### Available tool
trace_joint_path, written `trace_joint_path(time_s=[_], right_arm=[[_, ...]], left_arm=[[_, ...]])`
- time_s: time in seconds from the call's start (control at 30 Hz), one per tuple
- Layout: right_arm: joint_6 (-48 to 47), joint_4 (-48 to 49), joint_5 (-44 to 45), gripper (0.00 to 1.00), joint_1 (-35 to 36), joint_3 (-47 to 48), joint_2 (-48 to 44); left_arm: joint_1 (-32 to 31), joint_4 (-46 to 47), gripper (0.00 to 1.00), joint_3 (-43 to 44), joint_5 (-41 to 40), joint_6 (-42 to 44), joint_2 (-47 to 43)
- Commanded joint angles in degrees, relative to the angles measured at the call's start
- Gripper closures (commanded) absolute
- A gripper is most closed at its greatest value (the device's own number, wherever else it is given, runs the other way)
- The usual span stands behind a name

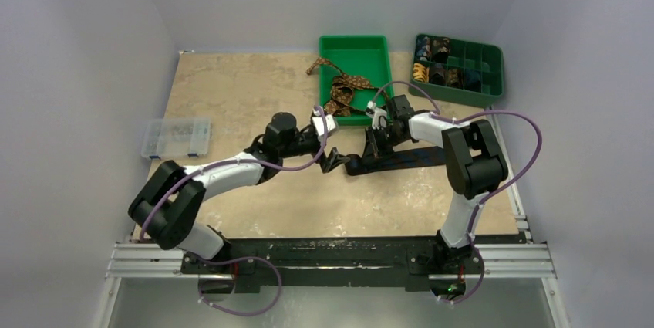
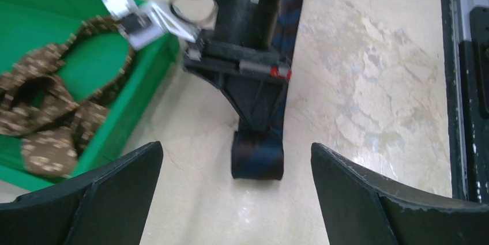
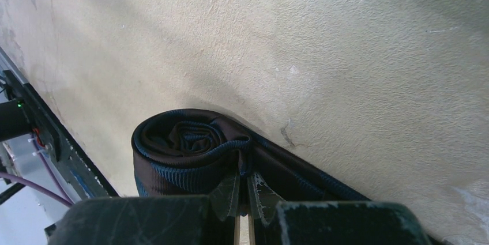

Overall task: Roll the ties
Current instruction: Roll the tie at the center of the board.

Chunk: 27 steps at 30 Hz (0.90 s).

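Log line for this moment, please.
left gripper open | right gripper shut on navy tie, partly rolled | brown tie loose, mostly in green tray

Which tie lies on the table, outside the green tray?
The dark navy tie, partly rolled on the table; the brown patterned tie sits mostly in the green tray.

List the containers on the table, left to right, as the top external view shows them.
clear plastic box → green tray → divided green bin
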Motion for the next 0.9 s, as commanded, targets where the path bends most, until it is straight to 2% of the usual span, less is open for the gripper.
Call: trace_joint_path(time_s=[0.0, 0.1, 0.53, 0.6, 0.77, 0.87], right_arm=[[-4.21, -0.80, 9.13, 1.00, 0.41, -1.39, 1.92], [-6.11, -0.37, 8.40, 1.00, 0.50, -2.08, 1.92], [-6.40, 0.21, 5.33, 1.00, 0.50, -2.99, 3.31], [-6.64, -0.07, 4.93, 1.00, 0.50, -2.92, 3.41], [-7.24, 0.19, 4.15, 1.00, 0.48, -3.23, 3.76], [-7.07, 0.33, 3.78, 1.00, 0.50, -3.30, 4.73]], left_arm=[[-1.07, 13.91, 0.00, -6.14, 3.87, -1.78, 7.57], [-1.62, 22.71, 0.01, -7.34, 0.95, 0.30, 12.90], [-5.31, 36.50, 0.26, -2.77, -0.96, 1.09, 28.56], [-5.94, 38.64, 0.34, -2.47, -1.69, 0.81, 30.62], [-6.70, 43.35, 0.69, -2.22, -4.60, -0.39, 33.75], [-7.60, 45.56, 0.71, -2.26, -5.55, -0.76, 34.30]])
